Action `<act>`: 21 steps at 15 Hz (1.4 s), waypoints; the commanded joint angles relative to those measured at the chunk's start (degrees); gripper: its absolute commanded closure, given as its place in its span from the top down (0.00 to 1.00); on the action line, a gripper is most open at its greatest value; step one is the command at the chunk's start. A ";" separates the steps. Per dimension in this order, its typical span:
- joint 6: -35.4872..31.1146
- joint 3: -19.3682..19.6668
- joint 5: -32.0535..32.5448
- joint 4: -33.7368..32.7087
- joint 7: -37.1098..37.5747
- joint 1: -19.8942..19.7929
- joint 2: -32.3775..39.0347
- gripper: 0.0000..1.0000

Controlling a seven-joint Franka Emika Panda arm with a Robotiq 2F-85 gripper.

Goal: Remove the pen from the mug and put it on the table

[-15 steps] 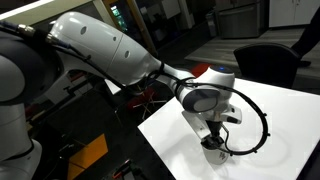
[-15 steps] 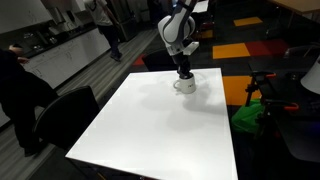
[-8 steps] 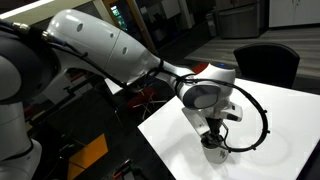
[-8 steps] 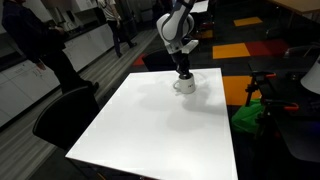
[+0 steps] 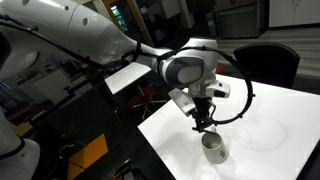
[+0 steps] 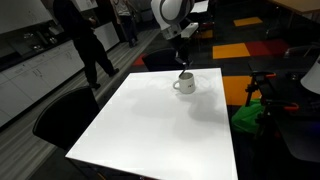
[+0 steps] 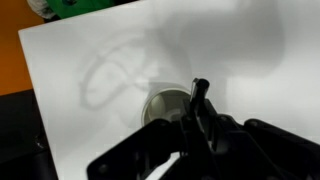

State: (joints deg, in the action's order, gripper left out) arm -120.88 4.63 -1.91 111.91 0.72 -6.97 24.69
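1. Table (image 6: 150,130): large, square, plain white top; seen in both exterior views (image 5: 275,130) and filling most of the wrist view (image 7: 255,70).
2. Arm (image 5: 90,35): white, jointed, reaching over the table from 9 o'clock in an exterior view; only its lower end shows at 12 o'clock in an exterior view (image 6: 168,10).
3. Person (image 6: 85,40): dark clothes, standing off the table at 10 o'clock.
4. Chair (image 6: 60,115): black, just beside the table edge at 8 o'clock. A further black chair (image 5: 265,62) stands beyond the table at 1 o'clock.
5. Cable (image 5: 245,100): black loop hanging from the wrist, above the table top.
6. Mug (image 5: 213,149): off-white, upright on the table, pale inside; toward 12 o'clock of the top in an exterior view (image 6: 184,83); near the middle of the wrist view (image 7: 163,106).
7. Tool (image 5: 203,120): dark, held above the mug at its 11 o'clock, apart from it; in the wrist view (image 7: 200,128) its fingers are clamped on the pen.
8. Pen (image 7: 200,98): thin, black, gripped in the tool, its far end over the mug's rim at 3 o'clock; whether the tip is quite clear of the rim I cannot tell.
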 commanded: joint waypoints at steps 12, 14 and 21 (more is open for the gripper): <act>-24.53 -2.49 17.67 5.97 17.05 14.75 -4.16 0.03; -27.94 -1.56 19.84 4.72 21.06 17.52 -1.35 0.03; -34.30 4.12 22.74 0.09 33.00 26.99 9.86 0.03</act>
State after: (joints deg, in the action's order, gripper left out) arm -153.56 5.63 19.92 114.91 29.95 16.45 30.26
